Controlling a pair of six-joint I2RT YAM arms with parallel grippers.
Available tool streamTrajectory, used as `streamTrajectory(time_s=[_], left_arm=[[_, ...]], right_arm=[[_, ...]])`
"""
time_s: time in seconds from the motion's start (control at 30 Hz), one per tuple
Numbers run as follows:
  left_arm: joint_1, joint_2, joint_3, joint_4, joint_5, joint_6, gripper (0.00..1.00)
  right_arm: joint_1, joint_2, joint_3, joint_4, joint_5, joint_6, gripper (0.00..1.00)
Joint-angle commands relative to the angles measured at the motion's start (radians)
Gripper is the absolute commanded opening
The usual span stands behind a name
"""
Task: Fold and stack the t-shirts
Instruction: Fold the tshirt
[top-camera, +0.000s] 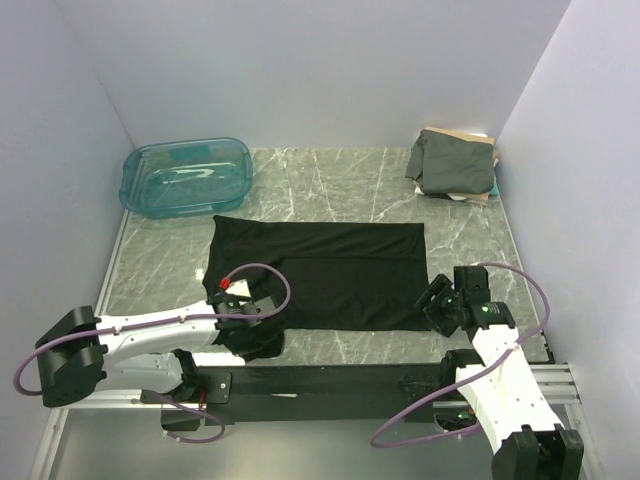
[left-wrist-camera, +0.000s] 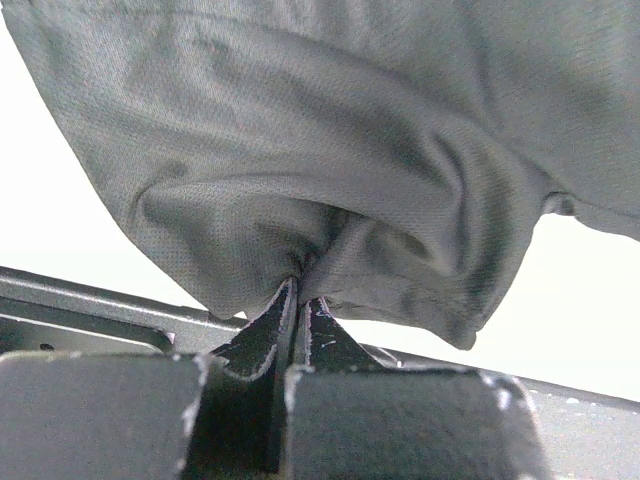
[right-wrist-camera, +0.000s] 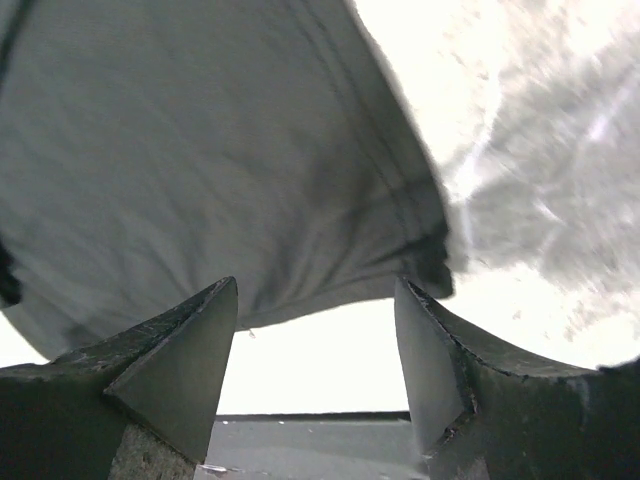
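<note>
A plain black t-shirt (top-camera: 325, 270) lies spread flat in the middle of the table, its near left corner bunched up. My left gripper (top-camera: 255, 318) is shut on that bunched corner; in the left wrist view the cloth (left-wrist-camera: 330, 170) gathers into the closed tips (left-wrist-camera: 300, 295). My right gripper (top-camera: 436, 300) is open at the shirt's near right corner, its tips just short of the hem (right-wrist-camera: 330, 300) with nothing between them. A dark grey-green t-shirt (top-camera: 455, 163) lies folded on top of tan and white ones at the back right.
A translucent teal plastic bin (top-camera: 186, 175) stands at the back left. White walls close in the table on three sides. The black front rail (top-camera: 330, 378) runs along the near edge between the arm bases.
</note>
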Motion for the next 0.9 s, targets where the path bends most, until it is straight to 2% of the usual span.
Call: streamTrajectory(time_s=[0.0,0.13,0.27,0.47,0.57,0.6,0.67,0.7,0.83,0.87], left_arm=[[0.005,-0.030,0.043,-0.015,-0.059,0.017,0.01],[0.027,-0.039,0.046,0.001,-0.068,0.040,0.01],[0.061,-0.053,0.043,0.021,-0.064,0.068,0.01],[0.099,-0.064,0.035,0.042,-0.054,0.102,0.01],[0.116,-0.061,0.041,0.044,-0.054,0.114,0.01],[0.117,-0.061,0.047,0.044,-0.054,0.116,0.01],[0.128,-0.058,0.054,0.039,-0.057,0.125,0.01],[0.131,-0.058,0.060,0.041,-0.057,0.128,0.01],[0.156,-0.053,0.070,0.051,-0.054,0.154,0.01],[0.160,-0.052,0.072,0.051,-0.054,0.158,0.01]], right_arm=[[-0.007,0.018,0.018,-0.069,0.041,0.004,0.70],[-0.006,0.044,-0.023,-0.055,0.050,0.021,0.69],[-0.006,0.070,-0.074,0.029,0.031,0.047,0.66],[-0.006,0.129,-0.066,0.081,0.077,0.030,0.60],[-0.007,0.141,-0.066,0.110,0.066,0.034,0.48],[-0.007,0.147,-0.064,0.114,0.063,0.028,0.39],[-0.006,0.149,-0.052,0.105,0.063,0.022,0.28],[-0.007,0.146,-0.051,0.104,0.058,0.019,0.16],[-0.006,0.135,-0.066,0.126,0.060,0.027,0.00],[-0.006,0.136,-0.066,0.144,0.055,0.022,0.00]])
